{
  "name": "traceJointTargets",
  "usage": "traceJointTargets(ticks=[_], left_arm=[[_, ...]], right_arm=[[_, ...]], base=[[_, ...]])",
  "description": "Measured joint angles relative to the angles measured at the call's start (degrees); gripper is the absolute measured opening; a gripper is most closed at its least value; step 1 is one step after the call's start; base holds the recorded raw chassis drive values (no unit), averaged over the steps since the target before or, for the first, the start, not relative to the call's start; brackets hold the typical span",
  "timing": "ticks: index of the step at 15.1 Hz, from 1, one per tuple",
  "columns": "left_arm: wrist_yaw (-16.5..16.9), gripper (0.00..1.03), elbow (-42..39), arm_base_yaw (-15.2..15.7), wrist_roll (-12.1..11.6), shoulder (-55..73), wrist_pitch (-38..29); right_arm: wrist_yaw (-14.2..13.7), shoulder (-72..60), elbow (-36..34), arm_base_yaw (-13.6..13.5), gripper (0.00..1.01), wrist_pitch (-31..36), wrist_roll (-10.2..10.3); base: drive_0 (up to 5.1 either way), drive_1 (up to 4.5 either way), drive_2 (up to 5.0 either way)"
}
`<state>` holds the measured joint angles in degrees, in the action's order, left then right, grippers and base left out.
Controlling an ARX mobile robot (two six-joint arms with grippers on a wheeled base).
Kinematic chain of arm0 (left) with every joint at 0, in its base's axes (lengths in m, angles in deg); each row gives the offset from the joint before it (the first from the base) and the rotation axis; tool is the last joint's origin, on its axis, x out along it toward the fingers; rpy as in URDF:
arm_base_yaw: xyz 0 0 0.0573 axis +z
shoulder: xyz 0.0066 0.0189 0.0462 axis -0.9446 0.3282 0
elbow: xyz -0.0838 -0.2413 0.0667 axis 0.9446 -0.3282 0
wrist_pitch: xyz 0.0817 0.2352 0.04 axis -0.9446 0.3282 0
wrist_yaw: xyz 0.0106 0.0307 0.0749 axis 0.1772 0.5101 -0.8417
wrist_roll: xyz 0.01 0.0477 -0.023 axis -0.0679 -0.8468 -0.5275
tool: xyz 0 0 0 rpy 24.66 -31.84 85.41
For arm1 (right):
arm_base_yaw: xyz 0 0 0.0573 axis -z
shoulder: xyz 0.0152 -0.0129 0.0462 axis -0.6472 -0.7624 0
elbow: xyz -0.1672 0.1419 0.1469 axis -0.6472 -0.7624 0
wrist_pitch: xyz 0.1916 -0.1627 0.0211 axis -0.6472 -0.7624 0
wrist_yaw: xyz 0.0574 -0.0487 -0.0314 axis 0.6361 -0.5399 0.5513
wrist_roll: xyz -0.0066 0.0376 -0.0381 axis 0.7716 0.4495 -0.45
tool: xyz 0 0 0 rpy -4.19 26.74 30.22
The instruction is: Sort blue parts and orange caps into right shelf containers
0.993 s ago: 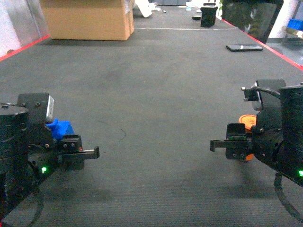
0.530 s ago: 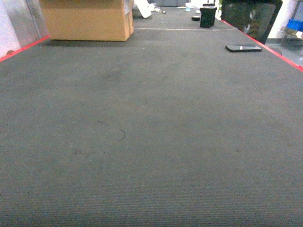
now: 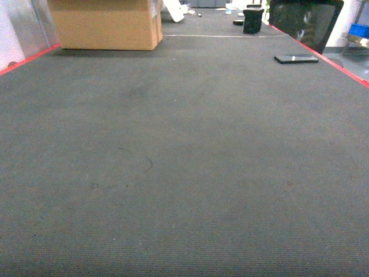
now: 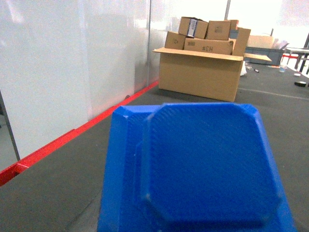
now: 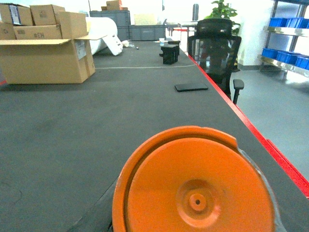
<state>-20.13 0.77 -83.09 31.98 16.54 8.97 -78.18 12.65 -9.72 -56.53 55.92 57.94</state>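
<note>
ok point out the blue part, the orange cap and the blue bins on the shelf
blue part (image 4: 207, 164): left wrist view, middle of its raised octagonal face
orange cap (image 5: 198, 193): right wrist view, flat disc face near the centre hub
blue bins (image 5: 285, 22): right wrist view, front walls of the bins on the shelf at far right

Neither of your arms shows in the head view; both are out of its frame. Your left wrist camera looks level along the worktop, and its lower half is filled by a blue plastic part with chamfered corners (image 4: 203, 169) sitting right in front of the lens; the left hand's fingers are not visible. Your right wrist camera also looks level, with a round orange plastic cap (image 5: 195, 186) filling its lower frame; the right hand's fingers are hidden too.
</note>
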Motion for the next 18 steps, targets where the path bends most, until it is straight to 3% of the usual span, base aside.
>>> traceJointTargets(ticks=[3, 4, 5, 6, 7, 9, 10, 11, 12, 13, 18], left_arm=[[-0.2, 0.42, -0.1, 0.0, 0.0, 0.2, 0.1], [2.6, 0.42, 0.3, 1.0, 0.1, -0.6, 3.5], [14.5, 0.42, 0.5, 5.2, 0.2, -3.7, 11.3], [22.0, 0.42, -0.4, 7.4, 0.3, -5.2, 13.0], [29.9, 0.42, -1.9, 11.6, 0.2, -7.1, 13.2], [32.1, 0.42, -4.0, 12.3, 0.3, -9.2, 13.8], [32.5, 0.42, -4.8, 12.1, 0.3, -10.4, 14.1], [32.5, 0.42, -5.5, 12.1, 0.3, -11.7, 14.5], [32.4, 0.42, -6.1, 12.1, 0.3, -12.8, 14.9], [32.5, 0.42, -6.7, 12.1, 0.3, -13.8, 15.5], [32.4, 0.42, -8.5, 12.2, 0.3, -18.6, 18.3]], right_arm=[[-0.1, -0.2, 0.0, 0.0, 0.44, -0.2, 0.0], [1.1, 0.1, 0.0, 0.4, 0.44, -1.2, -0.2], [6.6, 1.6, -1.0, 2.9, 0.44, -2.9, -0.6], [8.5, 2.8, -2.6, 4.7, 0.44, -2.7, -0.8], [10.7, 4.1, -4.1, 6.3, 0.44, -2.7, -1.0], [13.4, 6.4, -6.5, 8.8, 0.44, -2.5, -1.1], [18.4, 7.6, -7.5, 12.9, 0.44, -2.8, -1.3], [19.7, 8.6, -8.4, 16.7, 0.44, -2.8, -1.4], [20.1, 9.5, -9.0, 16.6, 0.44, -3.3, -1.4], [21.0, 14.3, -9.5, 16.1, 0.44, -9.2, -1.5], [20.9, 18.1, -12.0, 16.2, 0.44, -8.9, -1.5]], base=[[0.0, 0.00, 0.0], [0.0, 0.00, 0.0], [0.0, 0.00, 0.0], [0.0, 0.00, 0.0], [0.0, 0.00, 0.0], [0.0, 0.00, 0.0], [0.0, 0.00, 0.0], [0.0, 0.00, 0.0], [0.0, 0.00, 0.0], [0.0, 0.00, 0.0], [0.0, 0.00, 0.0]])
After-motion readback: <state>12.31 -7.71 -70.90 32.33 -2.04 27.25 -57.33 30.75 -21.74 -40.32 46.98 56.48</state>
